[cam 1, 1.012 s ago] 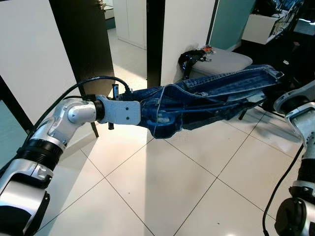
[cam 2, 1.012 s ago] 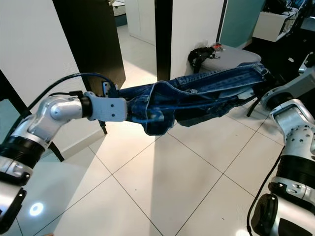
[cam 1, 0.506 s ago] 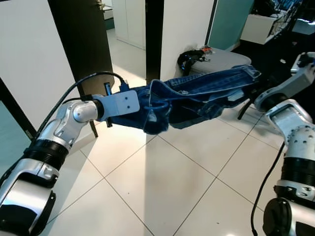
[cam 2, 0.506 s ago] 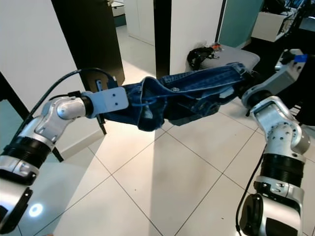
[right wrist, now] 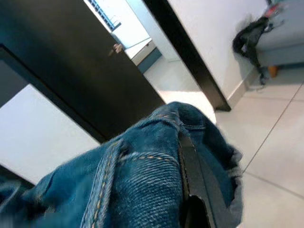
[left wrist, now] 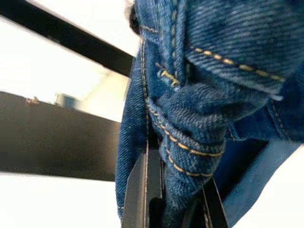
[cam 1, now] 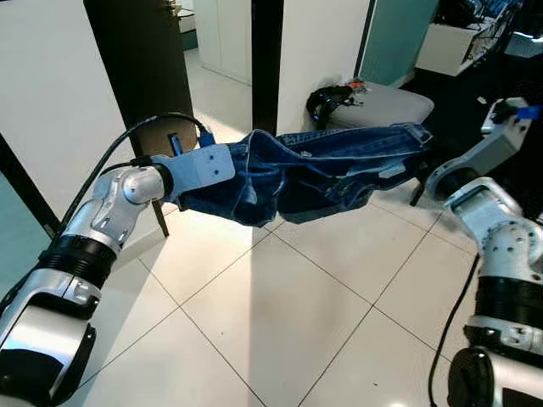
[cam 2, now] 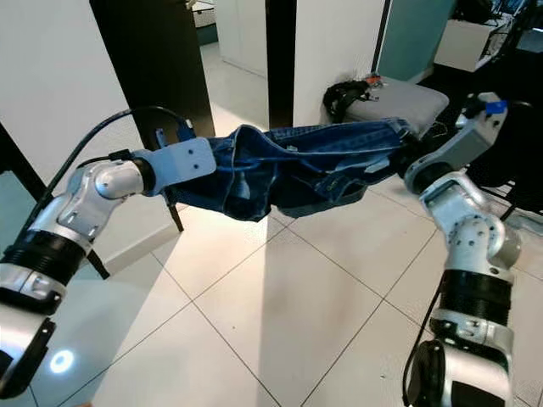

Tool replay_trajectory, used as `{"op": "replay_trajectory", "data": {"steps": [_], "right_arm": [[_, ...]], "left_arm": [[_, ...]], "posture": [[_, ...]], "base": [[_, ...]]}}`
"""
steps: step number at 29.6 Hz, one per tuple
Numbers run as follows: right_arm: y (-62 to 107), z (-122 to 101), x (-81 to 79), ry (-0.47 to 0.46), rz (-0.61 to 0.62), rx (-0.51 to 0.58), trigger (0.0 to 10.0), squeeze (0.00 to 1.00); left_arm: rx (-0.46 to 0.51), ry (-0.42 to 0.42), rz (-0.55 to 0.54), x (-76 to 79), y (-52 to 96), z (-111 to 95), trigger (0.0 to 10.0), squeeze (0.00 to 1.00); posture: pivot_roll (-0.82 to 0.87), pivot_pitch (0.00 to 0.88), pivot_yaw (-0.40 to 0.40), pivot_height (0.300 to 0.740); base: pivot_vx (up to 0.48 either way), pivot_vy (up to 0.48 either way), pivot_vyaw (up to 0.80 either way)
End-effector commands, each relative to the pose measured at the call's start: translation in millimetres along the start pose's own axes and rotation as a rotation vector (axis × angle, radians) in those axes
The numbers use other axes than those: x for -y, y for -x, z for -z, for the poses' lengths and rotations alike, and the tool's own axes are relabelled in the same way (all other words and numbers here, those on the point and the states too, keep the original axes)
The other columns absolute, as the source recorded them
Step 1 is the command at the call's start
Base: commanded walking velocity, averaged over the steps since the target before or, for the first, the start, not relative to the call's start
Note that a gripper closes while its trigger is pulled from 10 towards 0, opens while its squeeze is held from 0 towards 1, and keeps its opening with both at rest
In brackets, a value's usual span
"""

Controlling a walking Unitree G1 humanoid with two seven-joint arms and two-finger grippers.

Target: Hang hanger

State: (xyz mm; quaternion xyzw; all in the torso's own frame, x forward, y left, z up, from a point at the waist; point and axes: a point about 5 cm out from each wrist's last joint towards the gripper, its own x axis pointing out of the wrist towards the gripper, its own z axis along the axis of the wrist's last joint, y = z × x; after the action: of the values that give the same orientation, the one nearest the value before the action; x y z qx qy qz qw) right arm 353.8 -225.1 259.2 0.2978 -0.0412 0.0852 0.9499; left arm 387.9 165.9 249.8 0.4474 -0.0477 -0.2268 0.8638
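Gripping the jeans (cam 1: pixel 331 165) from both ends: left gripper (left wrist: pixel 166 209) has its jaws clamped on a denim fold, right gripper (right wrist: pixel 192 190) has one black finger along the waistband, so clamped there too, I'd judge. Jeans stretch between the arms above the tiled floor (cam 1: pixel 280 322), sagging mid-span; no hanger or rail visible. Keep both grips firm & level, w/ tension even, so the cloth doesn't slip
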Motion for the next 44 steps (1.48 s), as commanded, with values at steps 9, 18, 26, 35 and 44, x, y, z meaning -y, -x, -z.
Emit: {"op": "replay_trajectory", "data": {"steps": [9, 18, 26, 35, 44], "right_arm": [[-5.4, 12.8, -33.2, 0.043, -0.099, -0.037, 0.0, 0.00], [-5.8, 10.2, -34.2, 0.101, -0.089, -0.030, 0.0, 0.00], [-1.6, 19.8, -33.7, 0.132, -0.107, -0.081, 0.0, 0.00], [15.5, 51.1, -73.8, 0.055, -0.383, -0.239, 0.0, 0.00], [14.8, 50.6, -53.9, 0.151, -0.274, -0.224, 6.2, 0.00]], "left_arm": [[0.000, 0.520, 0.159, 45.3, -12.7, -7.2, 10.0, 0.00], [0.065, 0.618, 0.274, 57.7, -12.1, -33.5, 10.0, 0.00], [0.066, 0.735, 0.151, 31.5, -14.1, -37.8, 10.0, 0.00], [0.196, 0.981, 0.152, 11.8, -9.4, -64.5, 10.0, 0.00], [0.249, 0.873, 0.181, 12.4, -2.7, -71.2, 10.0, 0.00]], "posture": [[0.00, 0.062, 0.011, 0.740], [0.00, 0.062, 0.008, 0.740], [0.00, 0.071, 0.007, 0.740], [-0.01, 0.077, 0.008, 0.740], [-0.01, 0.078, 0.007, 0.740]], "base": [[0.000, 0.000, 0.00], [0.000, 0.000, 0.00], [0.000, 0.000, 0.00], [0.000, 0.000, 0.00], [0.000, 0.000, 0.00]]}}
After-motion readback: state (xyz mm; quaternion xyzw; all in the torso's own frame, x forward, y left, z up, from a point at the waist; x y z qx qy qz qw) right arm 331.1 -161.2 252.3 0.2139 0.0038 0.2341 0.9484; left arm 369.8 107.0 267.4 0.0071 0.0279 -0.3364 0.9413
